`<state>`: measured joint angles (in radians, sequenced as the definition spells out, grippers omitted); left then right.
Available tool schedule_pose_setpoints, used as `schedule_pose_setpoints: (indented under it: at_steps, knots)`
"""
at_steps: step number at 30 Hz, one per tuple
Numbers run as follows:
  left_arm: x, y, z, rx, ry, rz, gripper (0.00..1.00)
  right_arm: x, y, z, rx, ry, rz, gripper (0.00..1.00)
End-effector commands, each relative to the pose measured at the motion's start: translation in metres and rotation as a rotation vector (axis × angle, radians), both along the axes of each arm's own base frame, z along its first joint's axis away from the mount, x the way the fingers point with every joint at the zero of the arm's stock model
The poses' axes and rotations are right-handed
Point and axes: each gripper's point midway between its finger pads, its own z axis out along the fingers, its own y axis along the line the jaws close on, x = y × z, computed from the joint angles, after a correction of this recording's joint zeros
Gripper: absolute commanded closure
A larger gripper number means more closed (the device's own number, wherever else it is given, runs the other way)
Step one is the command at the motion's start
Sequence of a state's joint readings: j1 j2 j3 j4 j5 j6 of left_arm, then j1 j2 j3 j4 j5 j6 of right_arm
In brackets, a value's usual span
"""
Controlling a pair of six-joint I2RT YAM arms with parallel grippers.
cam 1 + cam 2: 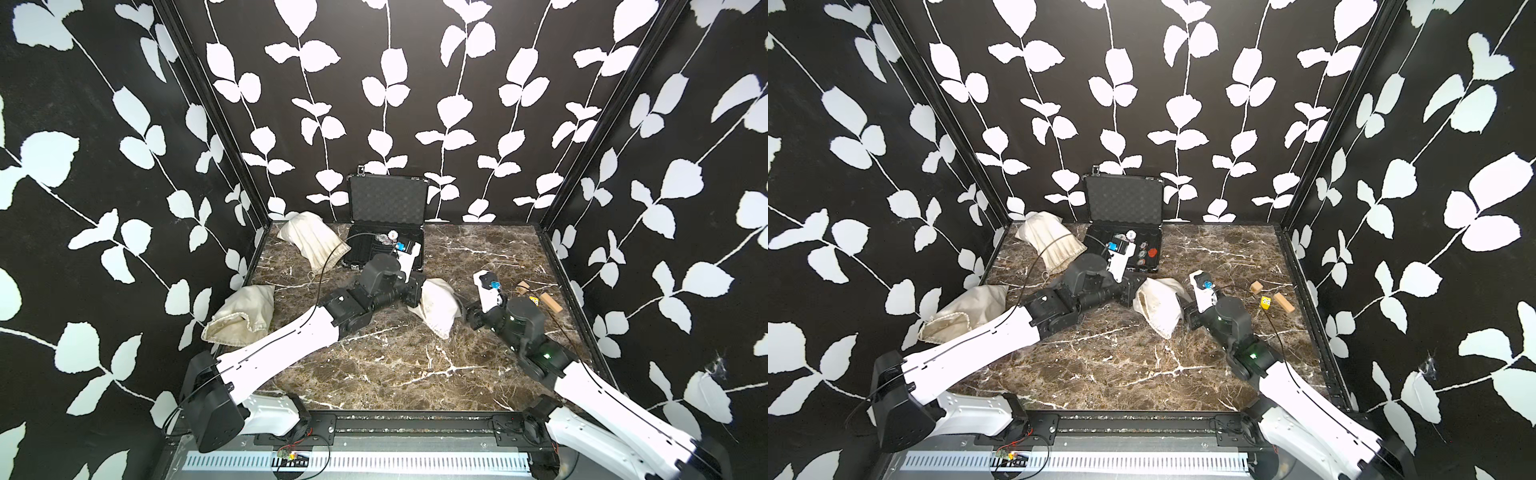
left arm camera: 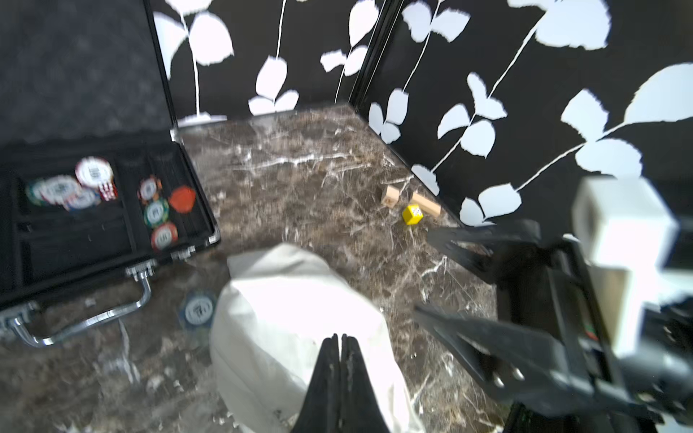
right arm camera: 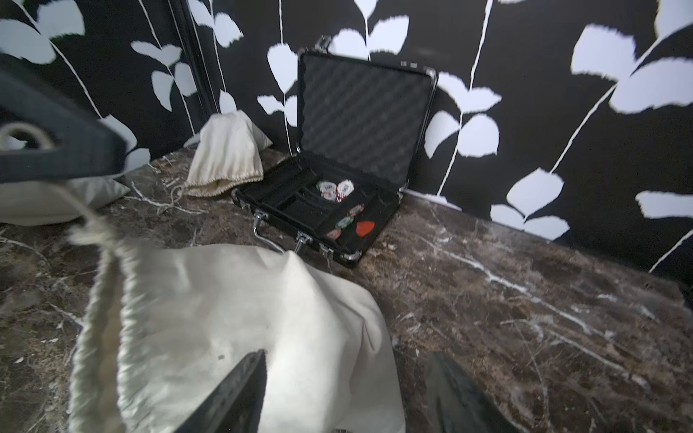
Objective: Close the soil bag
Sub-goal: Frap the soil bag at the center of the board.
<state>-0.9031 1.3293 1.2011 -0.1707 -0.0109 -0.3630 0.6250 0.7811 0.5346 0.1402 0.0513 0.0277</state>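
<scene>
Cream cloth soil bag [image 1: 436, 307] [image 1: 1160, 305] lies centre frame in both top views, hemmed mouth toward lower left; left gripper [image 2: 340, 337], nearer the mouth, pinches its off-white drawstring cord [image 3: 86, 221]; right gripper [image 3: 347, 354] stands wide, gripping nothing, at the bag's right flank.

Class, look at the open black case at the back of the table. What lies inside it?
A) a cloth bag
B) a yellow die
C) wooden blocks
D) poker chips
D: round poker chips lie in the compartments of the open case; none of the other listed things is inside.
</scene>
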Motion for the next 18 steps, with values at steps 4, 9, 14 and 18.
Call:
schedule_pose_setpoints:
  at_steps: [4,9,14,18]
  knots:
    - [0.009,-0.011,0.022,0.040,-0.049,-0.012,1.00,-0.022,0.039,0.042,-0.035,-0.142,0.197,0.28]
    - [0.012,-0.016,0.030,-0.006,-0.047,-0.009,1.00,-0.010,0.070,0.045,-0.084,-0.153,0.244,0.29]
    - [0.012,-0.015,0.036,-0.015,-0.050,-0.003,1.00,0.011,0.086,0.041,-0.111,-0.134,0.228,0.35]
    - [0.013,-0.011,0.048,-0.036,-0.072,0.016,1.00,0.028,0.099,0.017,-0.147,-0.068,0.218,0.51]
